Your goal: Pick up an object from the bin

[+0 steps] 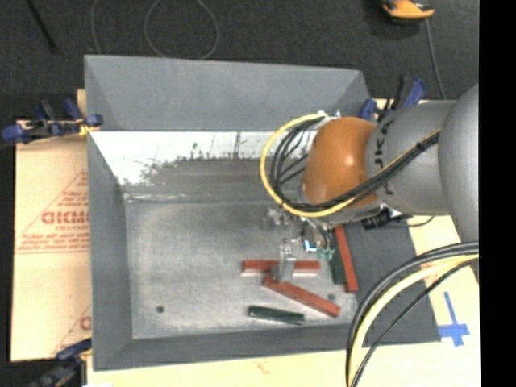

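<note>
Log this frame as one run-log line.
stage: hand low in bin, right of centre | under it: flat red bar, slanted red bar | nearby: dark green pen | lift: not yet

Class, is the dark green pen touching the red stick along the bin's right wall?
Apart. Camera view shows a clear gap between the pen and that stick.

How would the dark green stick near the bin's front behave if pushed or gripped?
The dark green stick looks slim and straight, so it is probably stiff and light. If it is rounded like a pen, which I cannot tell, it may roll when pushed sideways. It lies flat, seemingly apart from the red bar, so it should slide freely.
</note>
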`<state>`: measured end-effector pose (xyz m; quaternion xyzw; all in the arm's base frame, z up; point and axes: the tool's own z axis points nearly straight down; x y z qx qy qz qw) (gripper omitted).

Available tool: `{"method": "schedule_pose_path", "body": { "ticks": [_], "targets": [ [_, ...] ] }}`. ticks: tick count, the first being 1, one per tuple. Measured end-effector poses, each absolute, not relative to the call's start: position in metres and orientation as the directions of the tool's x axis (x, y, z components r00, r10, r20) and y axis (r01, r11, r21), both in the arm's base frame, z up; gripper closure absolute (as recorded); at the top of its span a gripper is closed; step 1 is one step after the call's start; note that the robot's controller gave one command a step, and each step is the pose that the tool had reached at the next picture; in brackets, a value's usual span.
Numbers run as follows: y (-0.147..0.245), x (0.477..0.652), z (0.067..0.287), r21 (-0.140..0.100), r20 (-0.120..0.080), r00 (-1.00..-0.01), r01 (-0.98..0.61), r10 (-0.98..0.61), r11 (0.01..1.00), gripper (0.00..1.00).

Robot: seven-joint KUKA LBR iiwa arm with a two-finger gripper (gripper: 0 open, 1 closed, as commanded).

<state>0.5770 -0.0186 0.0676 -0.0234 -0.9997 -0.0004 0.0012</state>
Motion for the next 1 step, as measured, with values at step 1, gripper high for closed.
{"method": "schedule_pose_path", "body": {
  "ticks": [1],
  "targets": [
    [-0.0162,0.5804,0.0739,0.002,-0.003,-0.999,0.046,0.046,0.999,1.00]
  ]
}}
